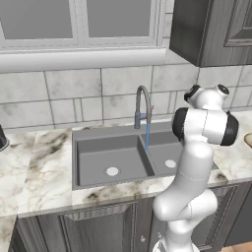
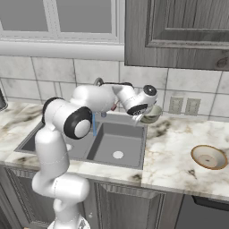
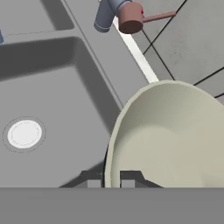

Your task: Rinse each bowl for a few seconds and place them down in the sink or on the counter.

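A cream bowl (image 3: pixel 175 140) fills the lower right of the hand view, tilted on edge, its rim pinched between the two dark fingertips (image 3: pixel 89 178) at the bottom of that frame; the gripper (image 3: pixel 110 179) is closed on it. In the right base view that bowl (image 2: pixel 152 114) hangs at frame centre, over the sink's right-hand edge, just short of the counter (image 2: pixel 174 147). A second bowl (image 2: pixel 209 157) sits on the marble at right of frame, well apart.

The sink (image 1: pixel 113 162) lies mid-frame in the left base view, with a thin blue stream falling from the faucet (image 1: pixel 142 106) near the divider between the basins.

My worry is the hold: only the rim is caught, and the bowl is steeply tipped, so a quick swing toward the stream could twist it loose and drop it into the basin. The faucet handle (image 3: pixel 131 17) also sits near the hand's path.
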